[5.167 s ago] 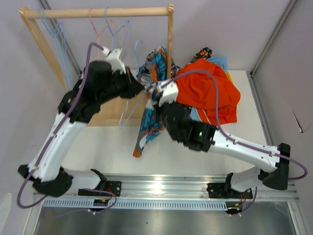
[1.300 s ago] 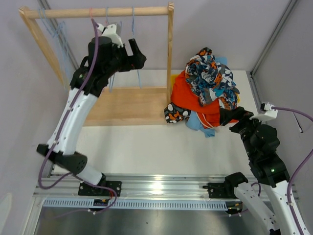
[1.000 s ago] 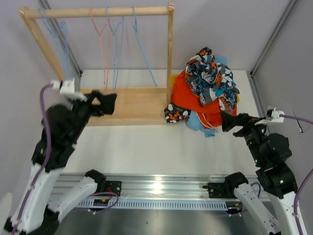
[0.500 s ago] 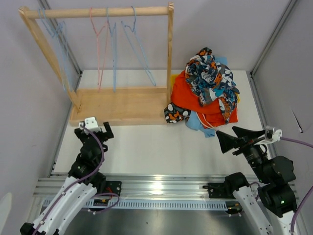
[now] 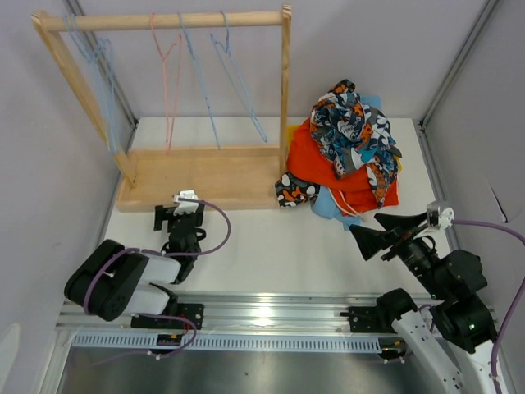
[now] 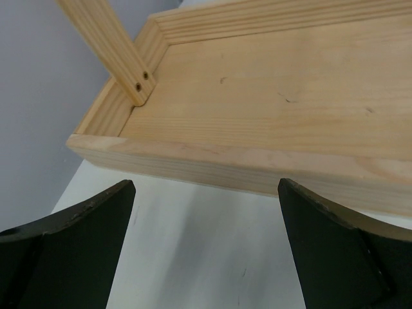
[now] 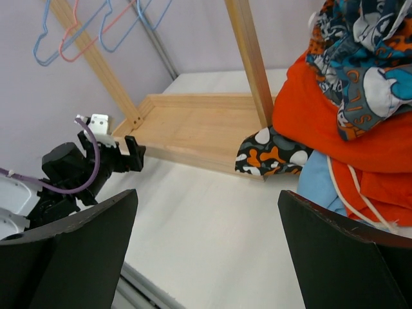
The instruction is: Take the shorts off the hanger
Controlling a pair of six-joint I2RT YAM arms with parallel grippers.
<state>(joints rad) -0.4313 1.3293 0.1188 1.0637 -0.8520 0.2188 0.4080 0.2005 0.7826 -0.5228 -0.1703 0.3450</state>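
– Left gripper (image 5: pixel 179 215), lower left of the overhead view: fingers spread wide, nothing between them, facing the near lip of the wooden rack base (image 6: pixel 257 161). And the other one?
– Right gripper (image 5: pixel 367 226), lower right, is wide open too and empty, aimed across the white table (image 5: pixel 262 246) toward the rack
– Where are the shorts (image 5: pixel 349 156)?
– Heaped at upper right, just beside the right post (image 5: pixel 285 90): print shorts (image 5: pixel 354 123) on top, orange shorts (image 5: pixel 328 160) under them, camouflage shorts (image 5: pixel 294 190) poking out at the left edge, a light blue pair (image 5: pixel 330 207) at the bottom. I can't pick out a navy pair. The wire hangers (image 5: pixel 215 74) on the rail (image 5: pixel 164 20) all hang bare
– So the job looks done?
– I'd say so; only parking is left. Do it well by keeping the left gripper low, the right one high, and both apart from things: the left one short of the wooden lip, the right one clear of the drawstring (image 7: pixel 331 174) trailing from the heap, so nothing gets dragged
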